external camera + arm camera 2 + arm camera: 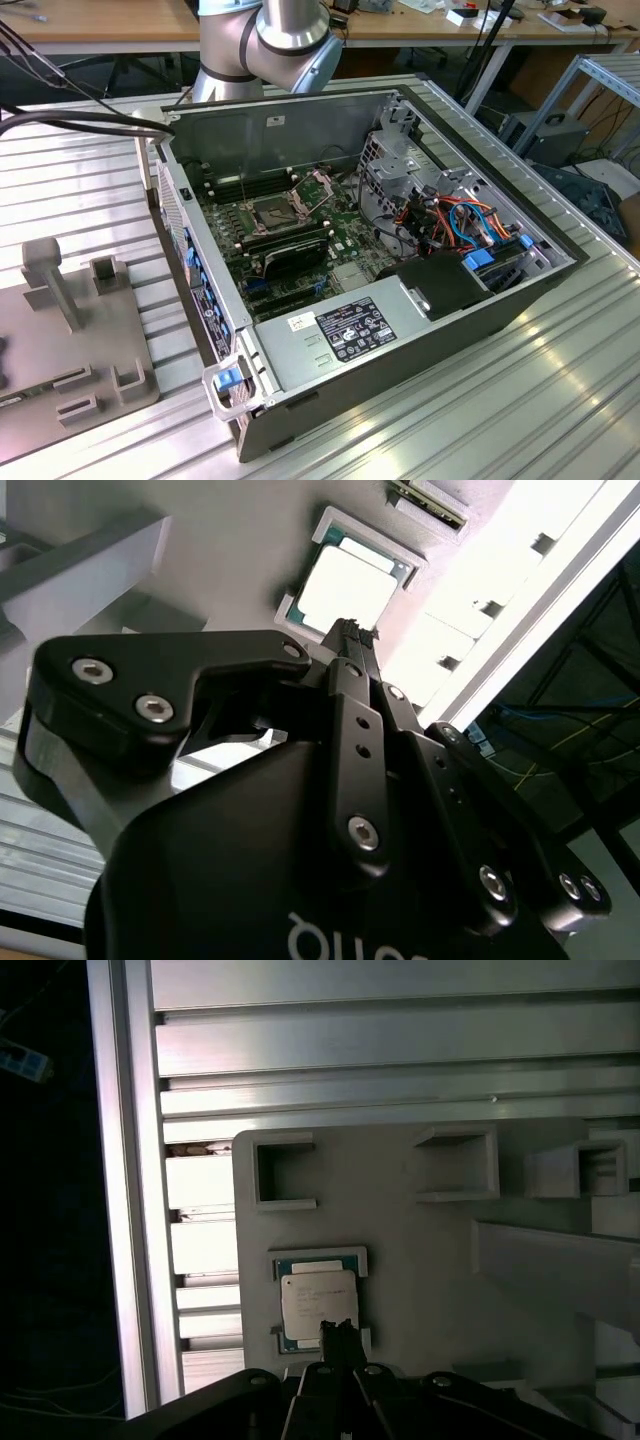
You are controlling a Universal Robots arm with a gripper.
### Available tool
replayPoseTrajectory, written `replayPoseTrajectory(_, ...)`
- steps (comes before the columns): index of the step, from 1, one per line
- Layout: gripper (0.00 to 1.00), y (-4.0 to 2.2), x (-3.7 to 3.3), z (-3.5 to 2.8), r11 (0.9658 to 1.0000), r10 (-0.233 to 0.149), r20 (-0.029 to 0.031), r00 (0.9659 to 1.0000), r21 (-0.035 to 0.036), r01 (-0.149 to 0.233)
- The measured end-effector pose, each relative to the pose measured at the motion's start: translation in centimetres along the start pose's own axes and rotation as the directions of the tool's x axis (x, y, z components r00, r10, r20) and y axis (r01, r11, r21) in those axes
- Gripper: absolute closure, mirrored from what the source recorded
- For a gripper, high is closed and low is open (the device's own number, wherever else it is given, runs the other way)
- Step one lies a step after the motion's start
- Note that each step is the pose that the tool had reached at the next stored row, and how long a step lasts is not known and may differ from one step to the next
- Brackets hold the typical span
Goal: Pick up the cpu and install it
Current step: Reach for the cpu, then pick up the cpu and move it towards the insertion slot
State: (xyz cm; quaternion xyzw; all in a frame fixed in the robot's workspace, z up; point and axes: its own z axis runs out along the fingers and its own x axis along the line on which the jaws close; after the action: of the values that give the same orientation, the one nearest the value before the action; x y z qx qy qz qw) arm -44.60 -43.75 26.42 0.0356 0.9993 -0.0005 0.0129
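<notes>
**Jaws:** The tips are drawn together with nothing seen between them, so the gripper (pixel 348 638) carries no load. In both wrist views the tips hang over one edge of the cpu (pixel 318 1298). Whether they touch it cannot be judged.

**Task item:** The cpu lies flat, metal top up, in a shallow framed recess of the grey fixture plate (pixel 400 1240). The recess sits close to the plate's edge that runs along the rim of the aluminium table (pixel 560 400). In my assessment, the raised frame pieces keep the chip square and at a known spot, open to a tool from above. Other open-sided pockets (pixel 285 1172) stand further along the plate.

**Arm pose:** The first wrist view looks squarely down on the plate, so the tool is judged to point downward over that edge. In the exterior view the arm (pixel 285 35) rises behind the far wall of the computer case (pixel 400 390).

**Surroundings:** The case lies on its side, open, beside the plate. The socket (pixel 272 212) faces upward, presumably so that a chip can be lowered in. The pick-up is not yet made.
</notes>
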Motion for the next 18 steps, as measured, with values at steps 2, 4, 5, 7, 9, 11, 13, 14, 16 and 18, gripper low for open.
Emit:
replayPoseTrajectory(2,0.89,0.0,0.0,0.01,1.0,0.0,0.0001,1.0,-0.0001,0.0)
replayPoseTrajectory(4,0.89,0.0,0.0,0.04,1.0,0.0,0.0003,1.0,-0.0002,0.0)
replayPoseTrajectory(5,0.89,0.0,0.02,0.06,1.0,0.0,0.0005,1.0,-0.0003,0.0)
replayPoseTrajectory(7,0.89,0.0,0.06,0.07,1.0,0.0,0.0004,1.0,-0.0002,0.0)
replayPoseTrajectory(9,0.89,0.0,0.08,0.06,1.0,0.0,0.0001,1.0,-0.0001,0.0)
replayPoseTrajectory(11,0.89,-0.01,0.21,0.07,1.0,0.0,0.0002,1.0,-0.0001,0.0)
replayPoseTrajectory(13,0.89,-0.02,0.34,0.07,1.0,0.0,0.0003,1.0,-0.0002,0.0)
replayPoseTrajectory(14,0.89,-0.02,0.34,0.07,1.0,0.0,0.0002,1.0,-0.0002,0.0)
replayPoseTrajectory(16,0.89,-0.02,0.35,0.07,1.0,0.0,0.0002,1.0,-0.0002,0.0)
replayPoseTrajectory(18,0.89,-0.02,0.35,0.07,1.0,0.0,0.0003,1.0,-0.0002,0.0)
